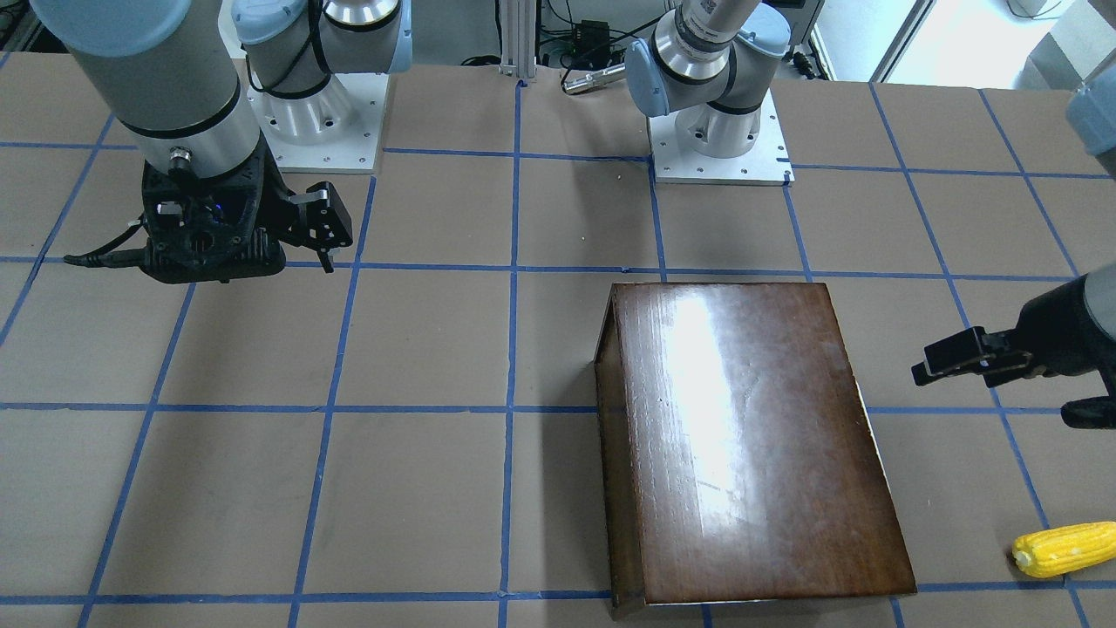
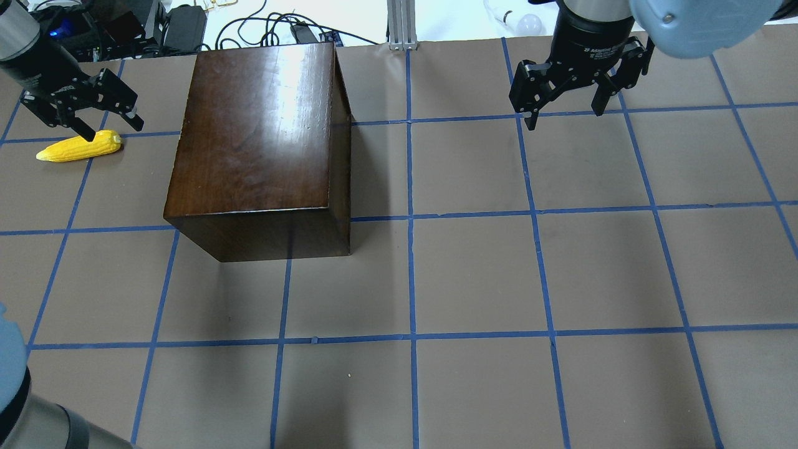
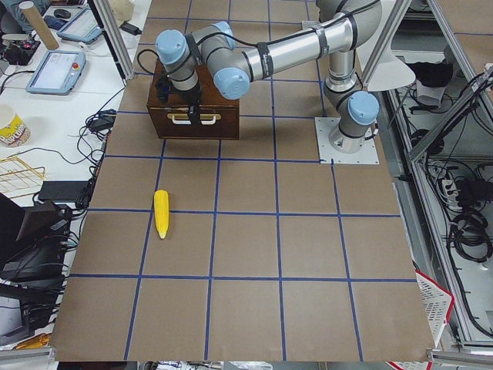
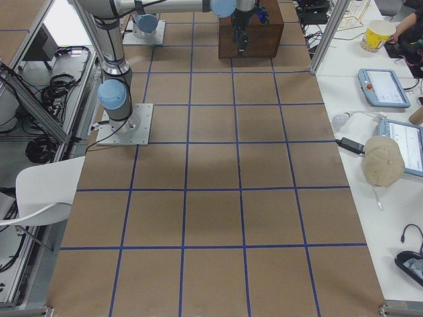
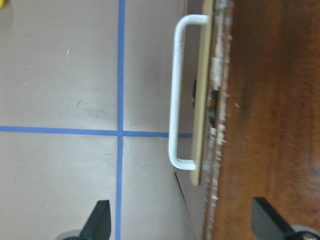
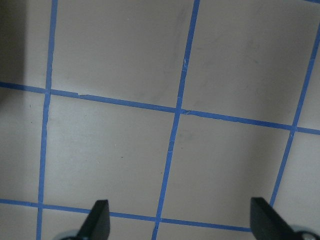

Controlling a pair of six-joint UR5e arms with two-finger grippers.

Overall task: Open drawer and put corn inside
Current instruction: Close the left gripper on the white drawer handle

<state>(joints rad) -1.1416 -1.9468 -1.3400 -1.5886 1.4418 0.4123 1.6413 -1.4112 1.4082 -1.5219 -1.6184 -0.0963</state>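
Corn [image 2: 80, 147] lies on the tabletop [image 2: 474, 274] near the edge across from the robot, its pointed tip turned toward the table's left end. We see it well apart from the glossy dark-brown wooden box [image 2: 255, 137] that stands near that same edge. We find the drawer [image 3: 197, 123] shut, its worn dark front panel flush with the box and facing the left end, so the corn sits out in front of it with bare table between them. A white bar handle [image 5: 173, 100] stands off the panel on a tan backplate [image 5: 201, 100]. The left gripper [image 2: 111, 128] hangs in the air just off the drawer's front, pointing down, with its fingers [image 5: 99, 222] spread wide and holding nothing. From its wrist camera we see one fingertip over bare table and the other over brown wood, with the handle ahead of the gap. We cannot tell from any view whether a finger touches the panel. The right gripper [image 2: 565, 112] hovers high over the part of the table toward the right end, well apart from box and corn. Its fingers [image 6: 98, 222] are likewise spread around nothing, and we see only brown paper and blue tape lines [image 6: 175, 110] beneath it.
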